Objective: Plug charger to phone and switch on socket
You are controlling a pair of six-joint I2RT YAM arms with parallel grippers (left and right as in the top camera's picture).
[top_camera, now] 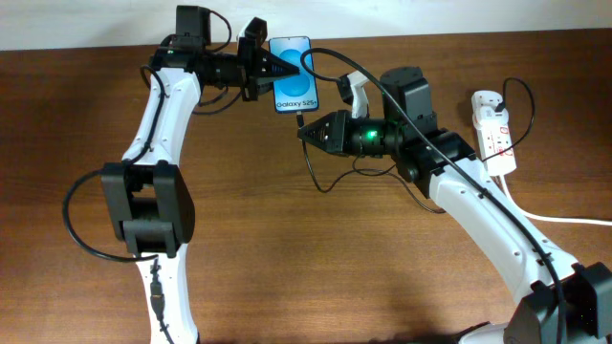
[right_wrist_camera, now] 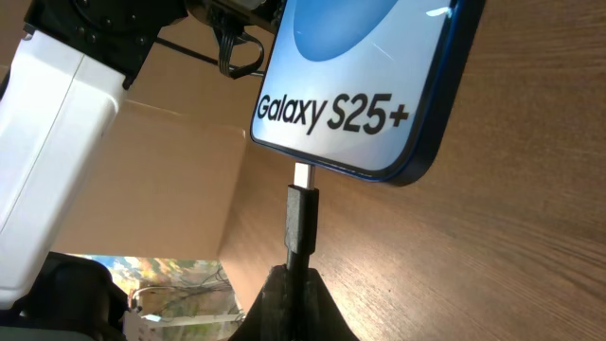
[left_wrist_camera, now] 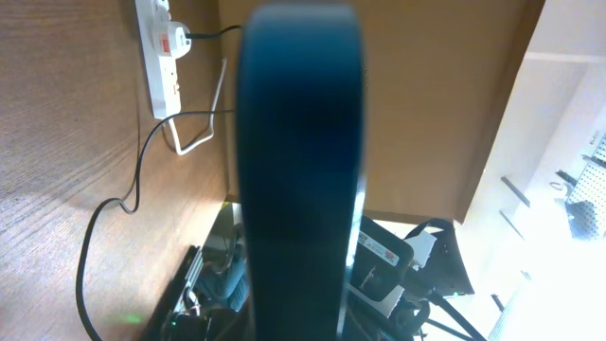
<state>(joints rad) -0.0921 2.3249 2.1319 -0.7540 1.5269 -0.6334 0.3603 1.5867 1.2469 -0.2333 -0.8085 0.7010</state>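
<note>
The phone (top_camera: 292, 75) with a bright blue screen reading "Galaxy S25+" is held up above the table's far middle. My left gripper (top_camera: 287, 67) is shut on its edge; in the left wrist view the phone (left_wrist_camera: 301, 161) fills the centre as a dark slab. My right gripper (top_camera: 306, 132) is shut on the charger plug (right_wrist_camera: 302, 223), whose metal tip meets the bottom edge of the phone (right_wrist_camera: 365, 85). The thin black charger cable (top_camera: 320, 177) loops on the table. The white socket strip (top_camera: 493, 129) lies at the right, and shows far off in the left wrist view (left_wrist_camera: 163, 52).
A thick white cord (top_camera: 564, 220) runs from the strip toward the right edge. A white plug with a black cord (top_camera: 480, 99) sits in the strip's far end. A wall stands behind the table's far edge. Bare brown wood lies in front of both arms.
</note>
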